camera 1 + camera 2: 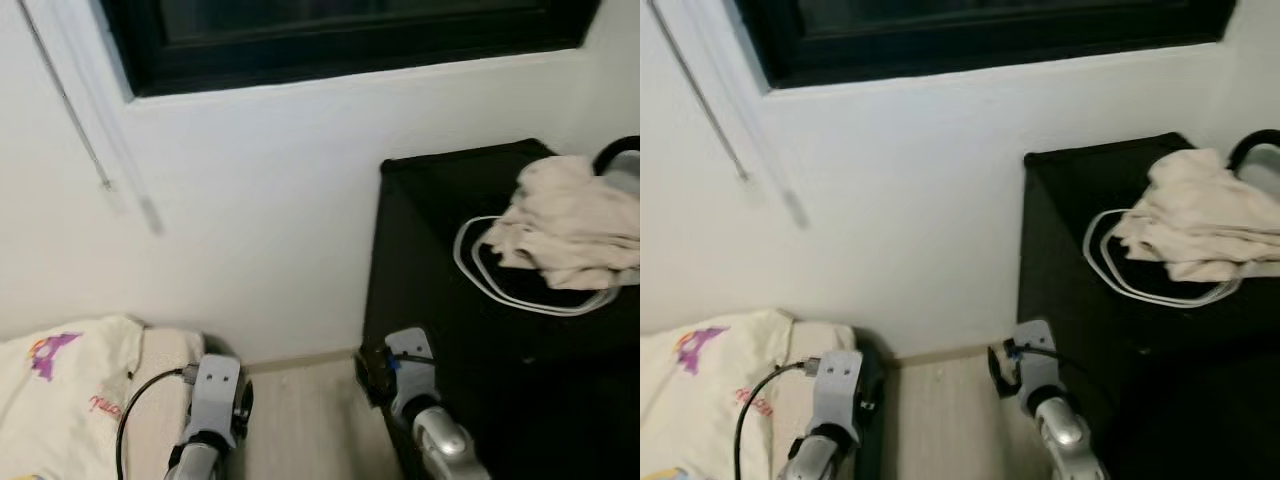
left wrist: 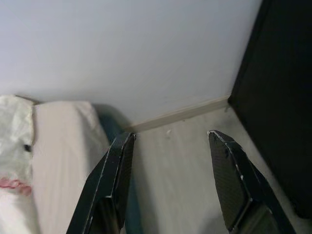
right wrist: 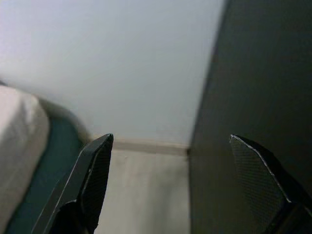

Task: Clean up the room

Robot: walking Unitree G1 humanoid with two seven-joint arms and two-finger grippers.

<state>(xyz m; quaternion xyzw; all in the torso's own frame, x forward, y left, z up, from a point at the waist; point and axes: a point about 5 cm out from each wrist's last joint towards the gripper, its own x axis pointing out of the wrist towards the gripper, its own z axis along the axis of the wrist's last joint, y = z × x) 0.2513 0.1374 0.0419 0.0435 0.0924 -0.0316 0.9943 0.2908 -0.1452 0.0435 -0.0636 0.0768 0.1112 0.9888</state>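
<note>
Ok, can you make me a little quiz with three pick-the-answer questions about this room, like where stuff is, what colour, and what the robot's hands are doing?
1. Where is the beige cloth?
A. On the floor
B. On top of the black cabinet
C. On the bed

2. What colour is the cord looped under the cloth?
A. White
B. Red
C. Green

3. How are the fingers of the left gripper and the right gripper?
A. Shut on the cloth
B. Shut on the cord
C. Open and holding nothing

Answers:
1. B, the cloth lies crumpled on the cabinet's top.
2. A, the loop shows white against the black top.
3. C, each wrist view shows two spread fingers with bare floor and wall between them.
</note>
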